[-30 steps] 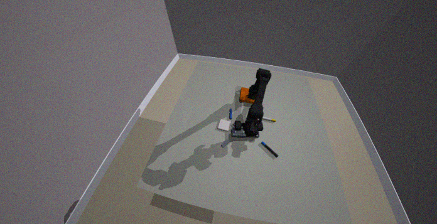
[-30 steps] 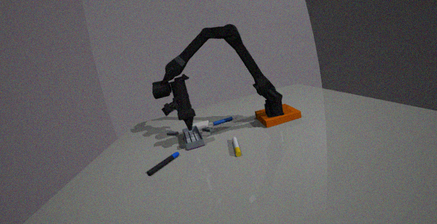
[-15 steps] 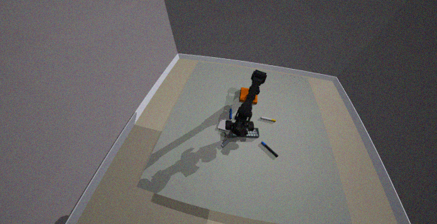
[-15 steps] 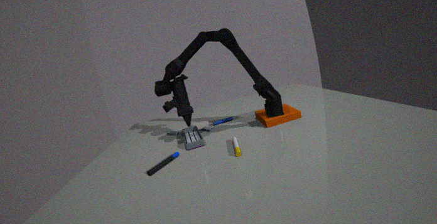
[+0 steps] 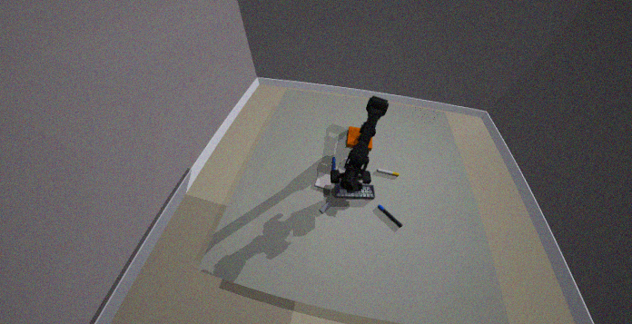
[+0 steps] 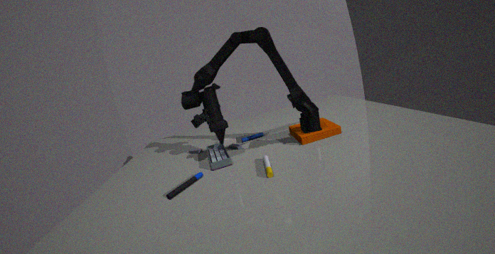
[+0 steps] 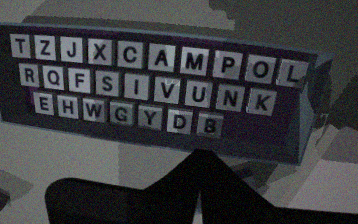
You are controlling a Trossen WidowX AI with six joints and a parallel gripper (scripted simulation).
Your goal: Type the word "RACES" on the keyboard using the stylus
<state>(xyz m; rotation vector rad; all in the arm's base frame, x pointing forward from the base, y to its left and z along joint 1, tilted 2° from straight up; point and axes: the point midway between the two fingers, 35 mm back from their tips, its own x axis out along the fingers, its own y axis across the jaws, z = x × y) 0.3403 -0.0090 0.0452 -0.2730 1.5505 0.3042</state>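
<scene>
Evidently, no stylus is being held by the end effector (image 5: pixel 350 187) (image 6: pixel 222 144) (image 7: pixel 203 151), its tips being pressed together beside the keyboard (image 5: pixel 355 196) (image 6: pixel 221 164) (image 7: pixel 260 135)'s B key (image 7: pixel 210 127); typed letters are not being shown.

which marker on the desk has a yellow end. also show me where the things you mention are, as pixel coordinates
The white one (image 5: pixel 387 171) (image 6: pixel 267 166), lying flat beside the keyboard (image 5: pixel 355 196) (image 6: pixel 221 163); the other two show blue.

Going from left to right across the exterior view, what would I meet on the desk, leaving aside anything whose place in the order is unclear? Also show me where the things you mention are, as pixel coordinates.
Black marker (image 5: pixel 391 217) (image 6: pixel 182 188) → keyboard (image 5: pixel 359 193) (image 6: pixel 220 157) (image 7: pixel 152 86) → blue marker (image 5: pixel 333 163) (image 6: pixel 253 137) → yellow-ended marker (image 5: pixel 387 172) (image 6: pixel 267 166) → orange base (image 5: pixel 352 138) (image 6: pixel 331 129).
</scene>
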